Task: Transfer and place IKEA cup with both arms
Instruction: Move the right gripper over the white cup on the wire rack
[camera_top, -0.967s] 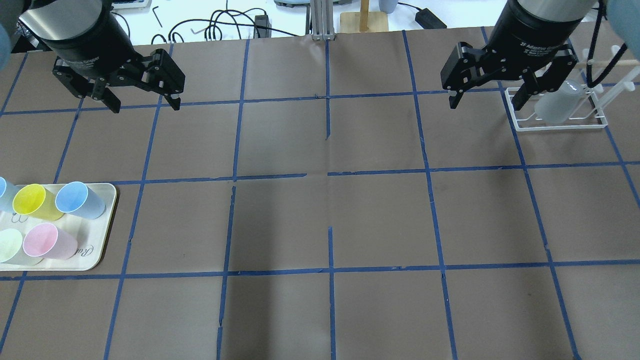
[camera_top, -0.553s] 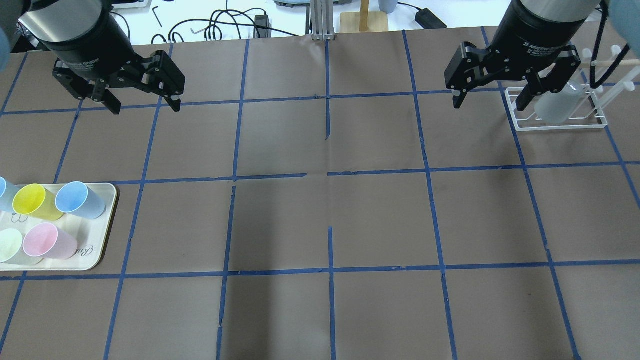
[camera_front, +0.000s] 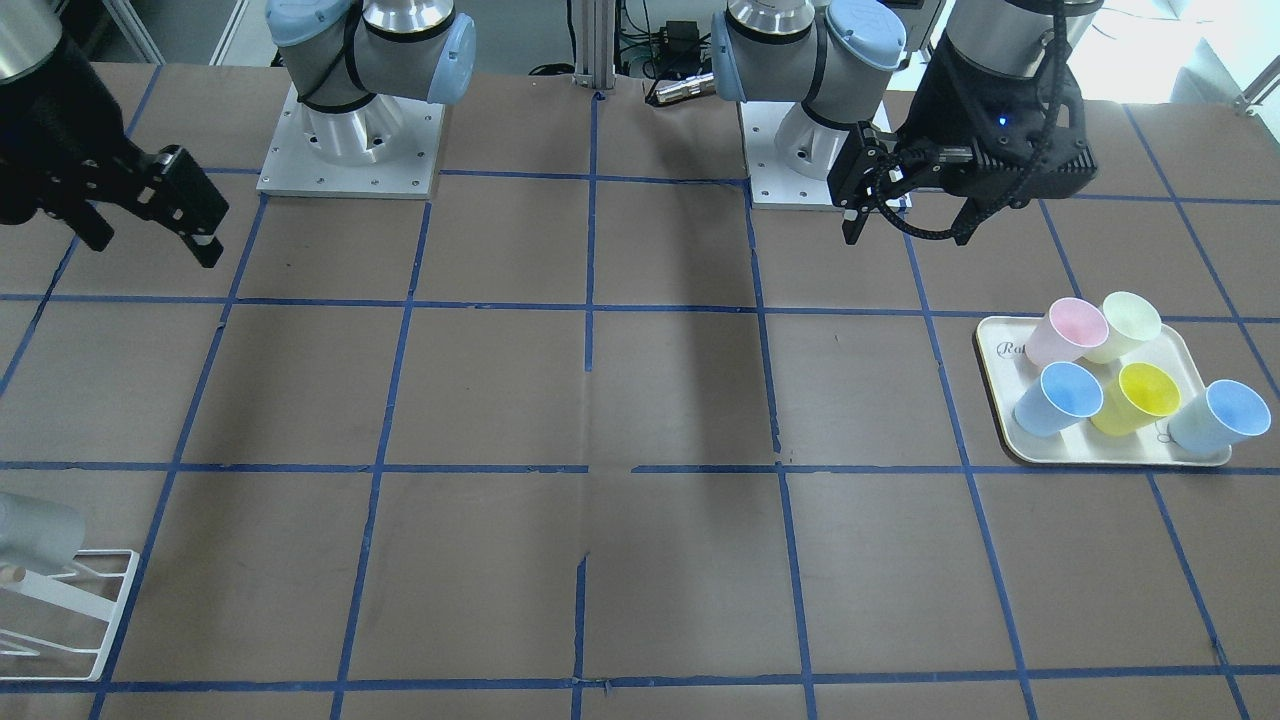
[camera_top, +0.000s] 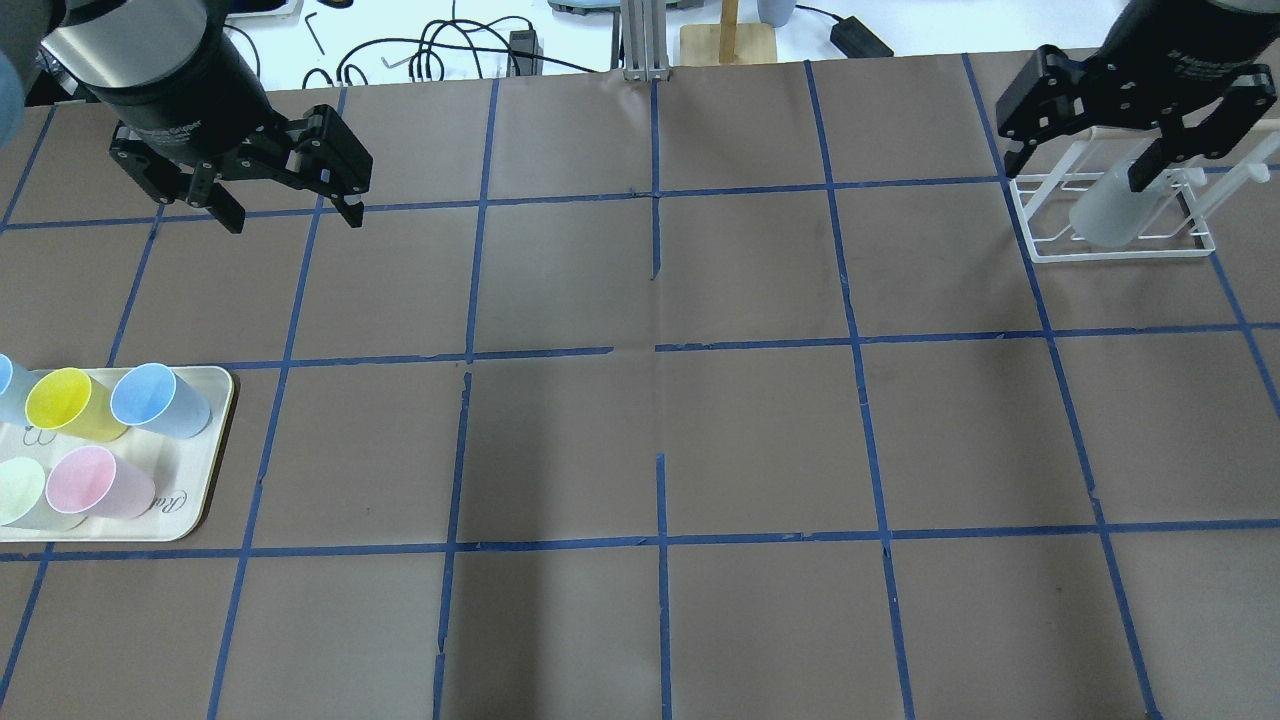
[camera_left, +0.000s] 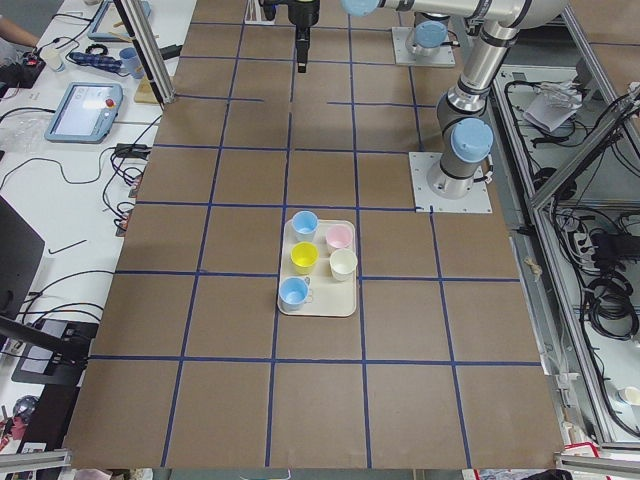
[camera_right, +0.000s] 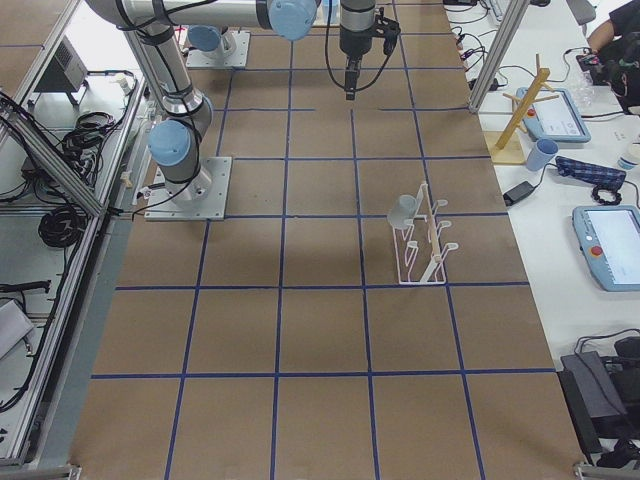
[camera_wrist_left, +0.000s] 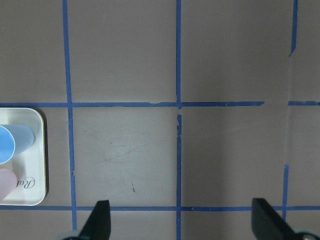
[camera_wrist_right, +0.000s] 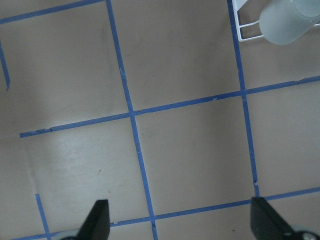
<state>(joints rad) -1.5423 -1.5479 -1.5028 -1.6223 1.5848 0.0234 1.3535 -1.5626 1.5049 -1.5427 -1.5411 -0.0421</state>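
Work surface (camera_top: 760, 430): brown paper ruled into squares with blue tape.

Pale grey tapered plastic IKEA cup (camera_top: 1103, 215): upper right of the overhead frame, hung tilted on a white wire rack (camera_top: 1120, 256). In the front-facing view, cup and rack show at the lower left edge, partly cut off.

Black two-finger right end effector (camera_top: 1078, 172): hovers above the rack at the upper right of the overhead frame. Its fingers are spread wide and carry nothing. One finger overlaps the cup's upper end in that view. The right wrist view puts the cup in its upper right corner, outside the gap between the fingers, so no contact shows.

Black two-finger left end effector (camera_top: 292, 215): upper left of the overhead frame, also spread wide and empty, above bare paper. The left wrist view shows only taped paper between the fingertips, with a tray corner at its left edge.

Cream tray (camera_top: 185, 510) with rounded corners: left edge of the overhead frame at mid height, well apart from the rack.

Five plastic tumblers stand on the tray, mouths up (best seen front-facing, right side of the frame):
- pink cup (camera_front: 1068, 330)
- pale green cup (camera_front: 1128, 322)
- light blue cup (camera_front: 1065, 395)
- yellow cup (camera_front: 1145, 392)
- second light blue cup (camera_front: 1225, 415), at the tray's right end
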